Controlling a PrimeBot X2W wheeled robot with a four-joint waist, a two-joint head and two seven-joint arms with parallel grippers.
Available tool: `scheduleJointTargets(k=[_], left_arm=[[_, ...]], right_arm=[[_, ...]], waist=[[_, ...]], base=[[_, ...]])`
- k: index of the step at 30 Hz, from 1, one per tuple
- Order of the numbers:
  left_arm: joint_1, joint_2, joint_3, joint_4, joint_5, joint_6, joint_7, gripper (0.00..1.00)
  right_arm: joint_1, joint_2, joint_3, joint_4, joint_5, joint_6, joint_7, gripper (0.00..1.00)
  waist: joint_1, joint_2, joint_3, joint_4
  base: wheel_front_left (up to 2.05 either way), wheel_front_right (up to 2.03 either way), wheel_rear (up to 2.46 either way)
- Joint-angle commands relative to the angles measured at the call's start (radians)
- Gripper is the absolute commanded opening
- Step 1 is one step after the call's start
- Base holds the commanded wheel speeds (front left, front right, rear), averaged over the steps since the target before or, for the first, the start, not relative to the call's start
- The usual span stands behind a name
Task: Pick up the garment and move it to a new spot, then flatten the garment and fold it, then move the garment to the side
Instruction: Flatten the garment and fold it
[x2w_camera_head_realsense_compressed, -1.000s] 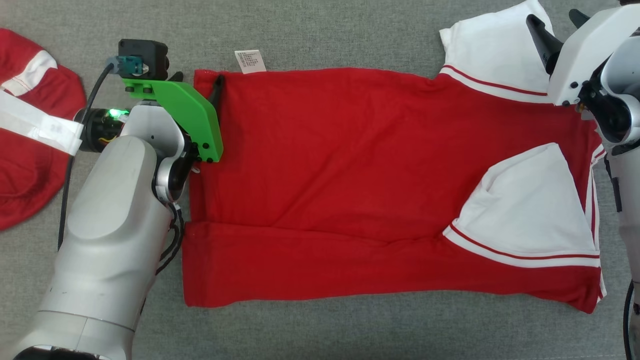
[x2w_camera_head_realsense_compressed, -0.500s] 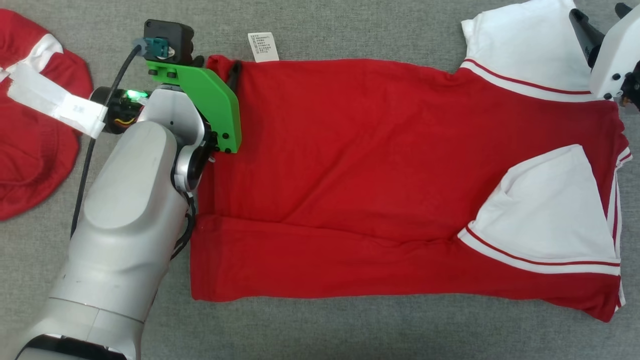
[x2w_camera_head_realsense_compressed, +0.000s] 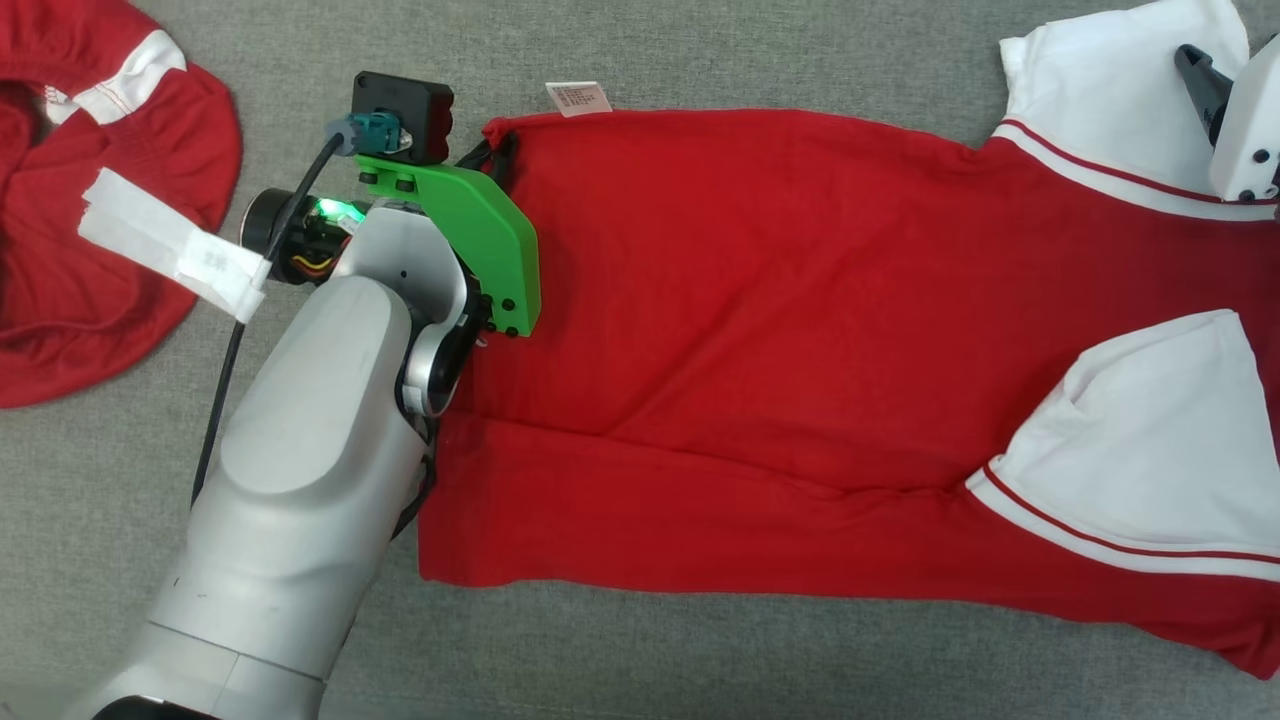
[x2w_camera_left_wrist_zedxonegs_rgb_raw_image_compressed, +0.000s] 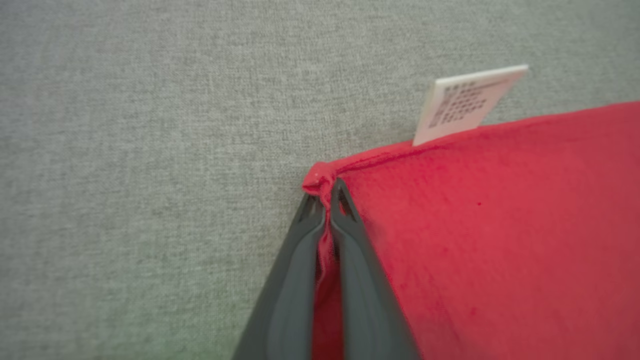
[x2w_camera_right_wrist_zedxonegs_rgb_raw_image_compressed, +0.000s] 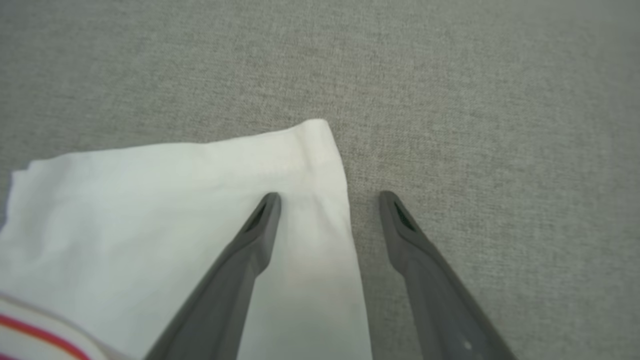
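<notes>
**Head view.** The garment (x2w_camera_head_realsense_compressed: 800, 330) lies spread on the grey surface (x2w_camera_head_realsense_compressed: 700, 650). The left gripper (x2w_camera_head_realsense_compressed: 495, 150) sits at its hem corner, and the right gripper (x2w_camera_head_realsense_compressed: 1210, 75) at the far white sleeve (x2w_camera_head_realsense_compressed: 1100, 110). A second red garment (x2w_camera_head_realsense_compressed: 90, 250) lies well outboard of the left arm.

**Left wrist view.** My fingers are pressed together, pinching the hem corner. A small knot of red cloth bunches right at the tips. The care label (x2w_camera_left_wrist_zedxonegs_rgb_raw_image_compressed: 465, 102) is just ahead of the tips, to their right.

**Right wrist view.** The fingers are spread, straddling the sleeve's edge. One is over white cloth, the other over bare surface. I can't tell if they touch down.

**Risks.**
- The left pinch holds very little cloth, so any pull could slip it free.
- The right gripper holds nothing, so lifting now would drag the garment askew.
- Closing on the edge may catch only one sleeve layer.
</notes>
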Motion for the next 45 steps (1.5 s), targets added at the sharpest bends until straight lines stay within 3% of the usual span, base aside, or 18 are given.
scheduleJointTargets(k=[1, 4, 5, 7, 11, 25, 35, 45], left_arm=[[0.081, 0.0, -0.024, 0.041, 0.0, 0.004, 0.015, 0.0], [0.074, -0.003, -0.028, 0.038, 0.001, 0.001, 0.0, 0.0], [0.071, -0.004, -0.028, 0.038, 0.0, 0.0, -0.005, 0.0], [0.061, -0.006, -0.022, 0.033, 0.006, 0.01, -0.034, 0.0], [0.044, -0.004, -0.011, 0.037, 0.017, 0.023, -0.087, 0.0], [0.021, 0.019, 0.024, 0.088, 0.031, 0.041, -0.313, 0.0], [0.094, 0.036, 0.004, 0.096, 0.03, 0.01, -0.407, 0.0], [0.264, 0.086, -0.035, 0.054, 0.031, -0.012, -0.464, 0.0]], right_arm=[[-0.003, 0.006, 0.001, 0.021, 0.011, -0.001, 0.007, 1.0], [0.009, 0.025, -0.004, 0.055, 0.026, -0.001, 0.008, 1.0], [0.008, 0.04, -0.018, 0.067, 0.04, 0.0, 0.004, 0.95], [0.009, 0.059, -0.026, 0.079, 0.047, 0.0, -0.007, 0.0], [0.011, 0.054, -0.018, 0.088, 0.016, -0.001, -0.046, 0.0], [-0.013, 0.061, -0.043, 0.065, -0.022, -0.002, -0.387, 0.0], [0.105, 0.058, 0.013, 0.047, 0.044, -0.002, -0.42, 0.0], [0.398, 0.006, 0.083, -0.14, 0.164, -0.001, -0.369, 0.0]], waist=[[0.0, -0.0001, 0.008, 0.011], [0.0, -0.0001, 0.013, 0.015], [0.0, -0.0001, 0.014, 0.017], [0.0, -0.0001, 0.018, 0.017], [0.0, -0.0001, 0.02, 0.007], [0.0, -0.0001, -0.087, -0.039], [0.0, -0.0001, -0.192, -0.068], [0.0, -0.0001, -0.29, -0.09]], base=[[0.0, 0.0, 0.0], [0.0, 0.0, 0.0], [0.0, 0.0, 0.0], [0.0, 0.0, 0.0], [0.0, 0.0, 0.0], [0.0, 0.0, 0.0], [0.0, 0.0, 0.0], [0.0, 0.0, 0.0]])
